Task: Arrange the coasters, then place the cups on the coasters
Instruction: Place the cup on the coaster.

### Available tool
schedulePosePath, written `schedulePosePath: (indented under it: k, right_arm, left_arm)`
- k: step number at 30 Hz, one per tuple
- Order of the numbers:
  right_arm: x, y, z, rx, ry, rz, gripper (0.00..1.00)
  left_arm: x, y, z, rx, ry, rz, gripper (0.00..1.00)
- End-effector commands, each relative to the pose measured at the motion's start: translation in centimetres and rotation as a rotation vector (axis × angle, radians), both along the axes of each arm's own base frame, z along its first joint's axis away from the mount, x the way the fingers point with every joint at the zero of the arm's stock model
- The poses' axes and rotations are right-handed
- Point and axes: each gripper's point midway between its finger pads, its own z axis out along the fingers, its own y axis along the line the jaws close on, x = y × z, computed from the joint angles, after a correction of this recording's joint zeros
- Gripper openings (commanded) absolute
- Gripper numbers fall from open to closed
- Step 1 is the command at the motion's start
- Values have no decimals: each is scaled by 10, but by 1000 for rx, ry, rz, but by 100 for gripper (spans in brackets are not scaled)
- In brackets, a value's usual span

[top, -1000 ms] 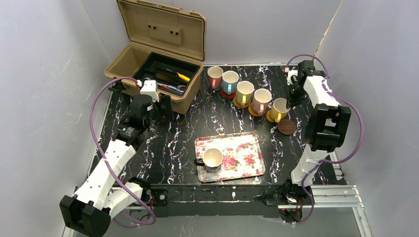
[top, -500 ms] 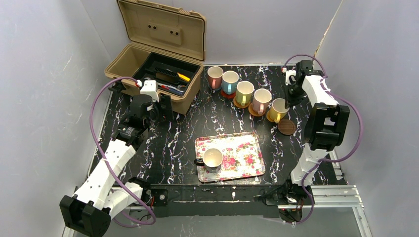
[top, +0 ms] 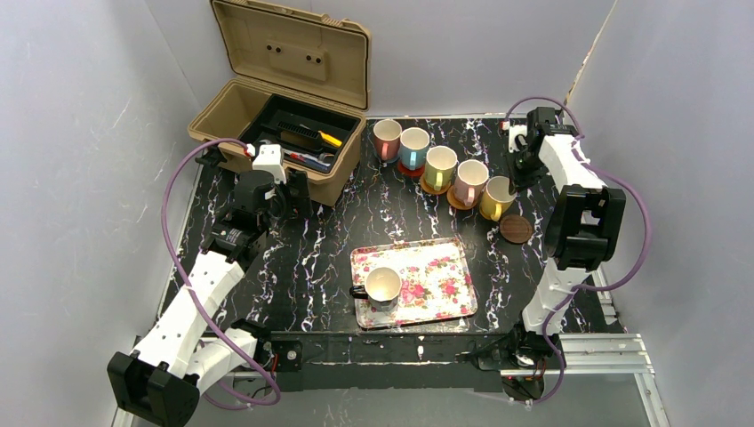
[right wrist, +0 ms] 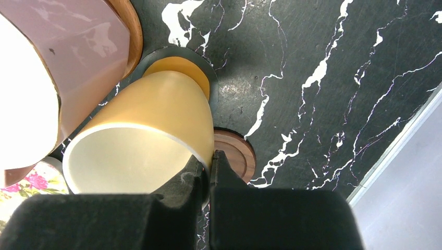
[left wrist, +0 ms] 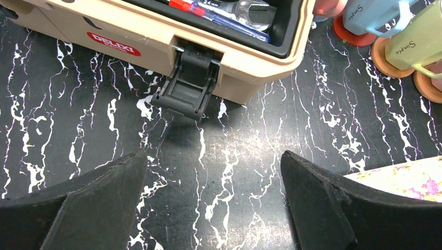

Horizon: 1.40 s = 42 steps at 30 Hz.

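Observation:
My right gripper (right wrist: 210,156) is shut on the rim of the yellow cup (right wrist: 151,135), one finger inside and one outside. That cup (top: 496,197) leans over its yellow-orange coaster (right wrist: 180,66) at the right end of a diagonal row. The pink cup (top: 386,139), blue cup (top: 413,147), yellow-green cup (top: 439,166) and pale pink cup (top: 470,181) stand on coasters in the same row. A dark brown coaster (top: 516,229) lies bare beside the row. Another cup (top: 383,286) sits on the floral tray (top: 445,285). My left gripper (left wrist: 213,161) hangs open over bare table.
An open tan toolbox (top: 276,124) with tools stands at the back left, its black latch (left wrist: 190,88) just ahead of my left gripper. Grey walls close in both sides, and the table's right edge (right wrist: 396,151) runs close to the dark brown coaster.
My right arm has swung slightly left, and the yellow cup in its grip has shifted a little left and tilted. The left arm has not moved.

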Motion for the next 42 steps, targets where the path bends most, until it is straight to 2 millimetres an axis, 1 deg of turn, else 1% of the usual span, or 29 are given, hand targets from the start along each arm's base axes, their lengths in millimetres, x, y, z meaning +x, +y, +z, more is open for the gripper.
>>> schedulePosePath:
  k: [1,8,16,30,34,39,42]
  right_arm:
    - [19,1,19,-9,-76,18,1]
    - [19,1,18,-17,-72,18,3]
    - [20,2,17,-17,-68,15,19]
    - [20,-2,27,-40,-99,-16,43]
    - [20,-4,38,-45,-130,-40,49]
    - [19,-3,67,-37,-220,-62,55]
    - [16,-8,85,-52,-267,-110,57]
  left_arm:
    - [0,-1,0,-2,3,-6,98]
    - [0,-1,0,-3,3,-6,98]
    - [0,-1,0,-3,3,-5,98]
    - [-1,0,0,-1,3,-2,98]
    - [-1,0,-1,-1,4,-3,98]
    - [-1,0,-1,-2,3,-2,98]
    - [-1,0,-1,-1,4,-2,98]
